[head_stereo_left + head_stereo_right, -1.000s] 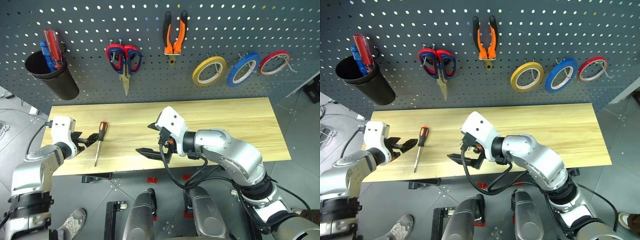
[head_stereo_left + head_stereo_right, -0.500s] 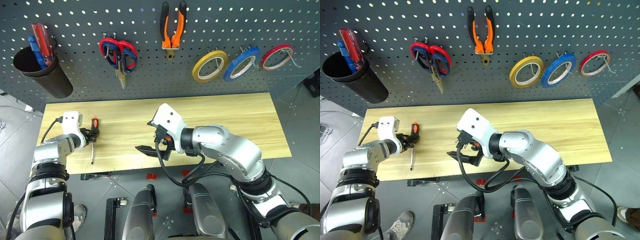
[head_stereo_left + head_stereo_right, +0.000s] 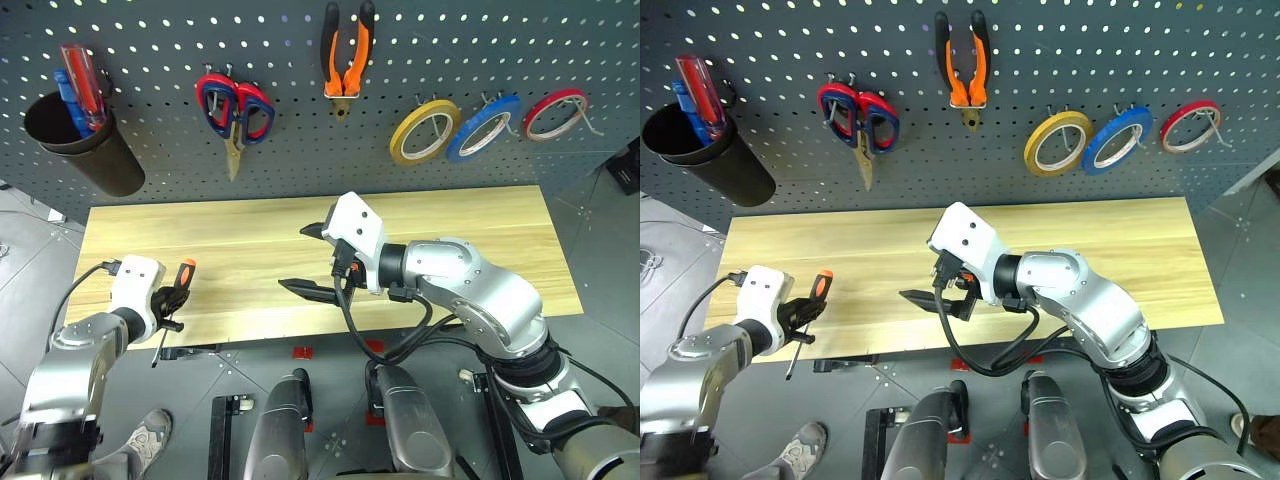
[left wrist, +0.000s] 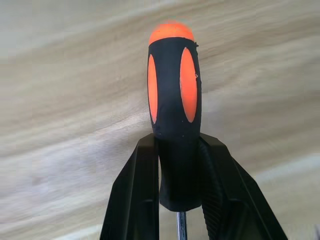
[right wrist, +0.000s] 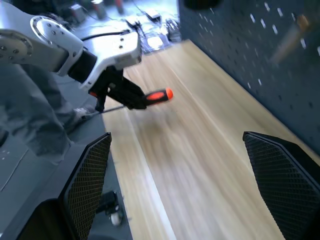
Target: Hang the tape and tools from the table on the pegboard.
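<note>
My left gripper (image 3: pixel 170 298) is shut on the screwdriver (image 3: pixel 180 280), gripping the lower part of its orange-and-black handle (image 4: pixel 174 100). The tool is tilted, and its thin shaft reaches past the front-left edge of the table (image 3: pixel 460 215). My right gripper (image 3: pixel 295 258) hovers open over the table's middle, pointing left, with nothing between its fingers (image 5: pixel 90 180). On the pegboard (image 3: pixel 150 40) hang the orange-handled pliers (image 3: pixel 346 60) and the yellow tape (image 3: pixel 425 132).
Red-and-blue-handled scissors (image 3: pixel 236 105) hang left of the pliers. A blue tape ring (image 3: pixel 484 128) and a red one (image 3: pixel 555 113) hang right of the yellow. A black cup (image 3: pixel 85 150) at the board's left holds red and blue screwdrivers (image 3: pixel 78 80).
My left gripper has shut on the screwdriver's handle and drawn it back toward the table's front edge, tilting it. My right gripper has risen slightly and stays open.
</note>
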You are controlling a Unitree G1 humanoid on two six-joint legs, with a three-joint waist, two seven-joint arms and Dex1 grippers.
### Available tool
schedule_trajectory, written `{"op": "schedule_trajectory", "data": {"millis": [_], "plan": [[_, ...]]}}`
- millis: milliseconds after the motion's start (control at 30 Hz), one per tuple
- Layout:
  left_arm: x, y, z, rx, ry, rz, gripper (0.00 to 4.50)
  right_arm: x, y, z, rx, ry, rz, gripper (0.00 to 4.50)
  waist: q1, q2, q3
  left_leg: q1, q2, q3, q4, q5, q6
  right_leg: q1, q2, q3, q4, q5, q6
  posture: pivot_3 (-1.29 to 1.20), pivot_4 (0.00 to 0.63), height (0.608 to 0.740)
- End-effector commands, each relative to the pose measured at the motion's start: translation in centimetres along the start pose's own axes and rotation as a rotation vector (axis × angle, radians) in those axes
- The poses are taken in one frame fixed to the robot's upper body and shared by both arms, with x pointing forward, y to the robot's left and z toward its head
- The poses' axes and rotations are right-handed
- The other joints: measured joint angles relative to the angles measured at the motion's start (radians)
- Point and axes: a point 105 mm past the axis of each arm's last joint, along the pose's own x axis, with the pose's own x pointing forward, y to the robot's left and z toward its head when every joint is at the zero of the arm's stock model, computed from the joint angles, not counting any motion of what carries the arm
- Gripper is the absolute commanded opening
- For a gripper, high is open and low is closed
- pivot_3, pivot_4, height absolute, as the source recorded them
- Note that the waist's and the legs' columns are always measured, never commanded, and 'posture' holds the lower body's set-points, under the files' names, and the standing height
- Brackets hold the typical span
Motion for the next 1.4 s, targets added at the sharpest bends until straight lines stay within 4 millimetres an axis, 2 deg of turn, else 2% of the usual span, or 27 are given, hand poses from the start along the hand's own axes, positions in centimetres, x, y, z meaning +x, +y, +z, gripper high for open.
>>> {"op": "schedule_trajectory", "data": {"millis": [33,167,267,400,567,700,833,1033,1233,1400], "plan": [[-2.9,-1.6,6.5,0.131,-0.291,-0.046,0.7,-1.0,0.2,2.5,-0.085,-0.1,0.024,4.5,0.007,0.0,0.0,0.0,0.0,0.0,0.0,0.0,0.0,0.0,0.0,0.0,0.0,0.0,0.0,-0.25,0.351,0.74],[-5.8,-0.5,11.9,0.13,-0.499,0.008,0.7,-1.4,-0.5,3.9,-0.091,-0.135,0.021,4.5,0.012,-0.001,0.0,0.0,0.0,-0.001,0.0,0.001,0.0,0.0,0.001,-0.002,0.001,0.002,-0.001,-0.24,0.334,0.74],[-7.6,0.9,15.2,0.103,-0.603,0.01,0.7,-1.3,-1.8,4.7,-0.079,-0.142,-0.02,4.5,0.01,-0.002,-0.002,0.0,0.0,-0.002,0.001,0.004,-0.003,0.0,0.002,-0.003,0.002,0.003,-0.001,-0.23,0.317,0.74],[-9.0,1.9,17.5,0.106,-0.669,-0.013,0.7,-1.1,-4.4,5.1,-0.05,-0.103,-0.131,4.5,0.004,-0.003,-0.003,0.0,0.0,-0.002,0.001,0.005,-0.003,0.0,0.002,-0.003,0.002,0.003,-0.001,-0.23,0.302,0.74],[-11.1,2.8,21.5,0.137,-0.787,-0.019,0.7,-1.3,-4.4,6.3,-0.075,-0.136,-0.131,4.5,0.006,-0.007,-0.006,-0.003,0.0,-0.002,0.001,0.006,-0.004,-0.001,0.002,-0.005,0.002,0.003,-0.001,-0.23,0.285,0.74],[-13.6,6.0,24.7,0.152,-0.908,0.111,0.7,-1.6,-4.6,6.4,-0.067,-0.148,-0.144,4.5,0.005,-0.009,-0.007,-0.003,0.0,-0.002,0.004,0.006,-0.004,0.0,0.002,-0.009,0.002,0.003,-0.001,-0.24,0.278,0.74],[-14.2,8.1,27.0,0.209,-0.987,0.222,0.7,-1.6,-5.1,7.6,-0.056,-0.203,-0.179,4.5,0.004,-0.01,-0.008,-0.003,0.0,-0.002,0.005,0.007,-0.004,0.0,0.002,-0.011,0.003,0.003,-0.001,-0.24,0.275,0.74],[-12.3,8.6,28.0,0.264,-1.018,0.241,0.7,-1.4,-5.2,9.0,-0.011,-0.25,-0.177,4.5,0.003,-0.013,-0.01,-0.003,0.0,-0.003,0.007,0.008,-0.005,0.0,0.002,-0.012,0.004,0.004,-0.001,-0.26,0.275,0.74],[-10.8,8.6,26.9,0.267,-1.015,0.265,0.7,-1.3,-4.8,9.6,-0.01,-0.273,-0.157,4.5,-0.004,-0.015,-0.011,-0.008,0.0,-0.004,0.013,0.007,-0.005,-0.001,0.002,-0.013,0.004,0.005,0.0,-0.26,0.272,0.74],[-10.4,8.9,25.9,0.248,-1.024,0.311,0.7,-1.3,-4.7,9.8,0.0,-0.282,-0.145,4.5,-0.007,-0.015,-0.012,-0.008,0.0,-0.004,0.013,0.007,-0.005,-0.001,0.002,-0.013,0.005,0.006,0.001,-0.25,0.269,0.74]]}}
